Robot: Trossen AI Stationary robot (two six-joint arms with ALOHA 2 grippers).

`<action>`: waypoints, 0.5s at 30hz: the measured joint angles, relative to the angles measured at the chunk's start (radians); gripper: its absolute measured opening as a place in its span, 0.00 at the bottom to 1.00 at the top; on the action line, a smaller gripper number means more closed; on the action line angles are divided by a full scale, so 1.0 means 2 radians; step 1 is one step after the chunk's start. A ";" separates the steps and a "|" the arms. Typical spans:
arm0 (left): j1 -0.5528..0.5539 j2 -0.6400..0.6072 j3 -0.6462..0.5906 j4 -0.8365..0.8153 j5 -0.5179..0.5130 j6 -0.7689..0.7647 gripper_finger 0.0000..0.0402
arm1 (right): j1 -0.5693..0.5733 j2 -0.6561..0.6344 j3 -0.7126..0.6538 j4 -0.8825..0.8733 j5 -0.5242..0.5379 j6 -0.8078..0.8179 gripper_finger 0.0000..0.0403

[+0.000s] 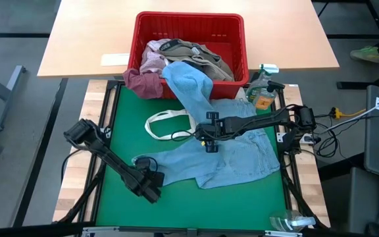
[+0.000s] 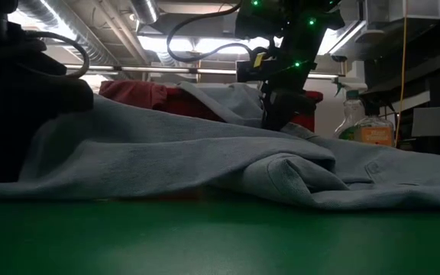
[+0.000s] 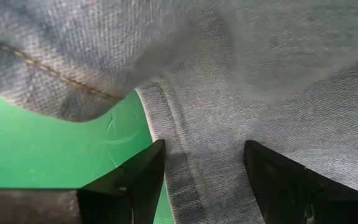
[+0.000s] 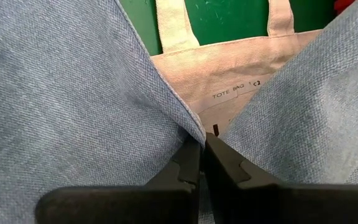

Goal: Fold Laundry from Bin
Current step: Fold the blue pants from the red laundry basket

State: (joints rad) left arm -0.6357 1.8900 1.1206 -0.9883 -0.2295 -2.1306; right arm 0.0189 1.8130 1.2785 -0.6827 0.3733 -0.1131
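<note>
A light blue garment point(image 1: 232, 155) lies spread on the green mat point(image 1: 124, 131). Its upper part point(image 1: 188, 82) climbs over the rim into the red bin point(image 1: 189, 29), which holds more laundry point(image 1: 196, 56). My right gripper point(image 1: 209, 139) is shut on the blue cloth near its middle. My left gripper point(image 3: 204, 186) stands open at the garment's near left corner point(image 1: 151, 184). Its fingers sit on either side of a stitched hem point(image 3: 182, 162), close above it. My right gripper pinches an edge of the blue garment point(image 4: 191, 127) between its two shut fingers point(image 4: 188, 163), where two sweeps of the cloth meet over the tote bag. The fingers come slanting down from the table's right side. The cloth around them is held up above the mat and bag.
A white tote bag point(image 1: 170, 125) lies partly under the blue garment. A maroon piece point(image 1: 143, 82) hangs over the bin's near left corner. A spray bottle point(image 1: 263, 89) stands by the bin's right corner. A clear plastic item point(image 1: 291, 222) lies at the near right edge.
</note>
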 joint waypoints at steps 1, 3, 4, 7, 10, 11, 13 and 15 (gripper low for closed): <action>0.000 0.004 0.000 0.002 -0.001 0.000 0.53 | 0.000 0.000 0.000 0.000 0.000 0.000 0.04; 0.000 0.013 0.000 0.003 -0.002 0.000 0.53 | 0.000 0.000 0.000 0.000 0.000 0.000 0.04; 0.000 0.016 0.001 0.004 -0.003 0.000 0.53 | 0.000 0.000 0.000 0.000 0.000 0.000 0.04; -0.001 0.019 0.001 0.007 -0.004 0.000 0.51 | 0.000 0.000 0.000 0.000 0.000 0.000 0.04; 0.000 0.019 0.001 0.010 -0.004 0.005 0.45 | 0.000 0.000 0.000 0.000 0.000 0.000 0.04; 0.000 0.019 0.001 0.011 -0.004 0.006 0.43 | 0.000 0.000 0.000 0.000 0.000 0.000 0.04; 0.000 0.019 0.001 0.014 -0.004 0.006 0.36 | 0.000 0.000 0.000 0.000 0.000 0.000 0.04; 0.000 0.019 0.001 0.017 -0.006 0.007 0.28 | 0.000 0.000 0.000 0.001 0.000 0.000 0.04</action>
State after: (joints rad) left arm -0.6357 1.9274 1.1217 -0.9534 -0.2410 -2.1170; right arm 0.0189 1.8130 1.2789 -0.6802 0.3733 -0.1131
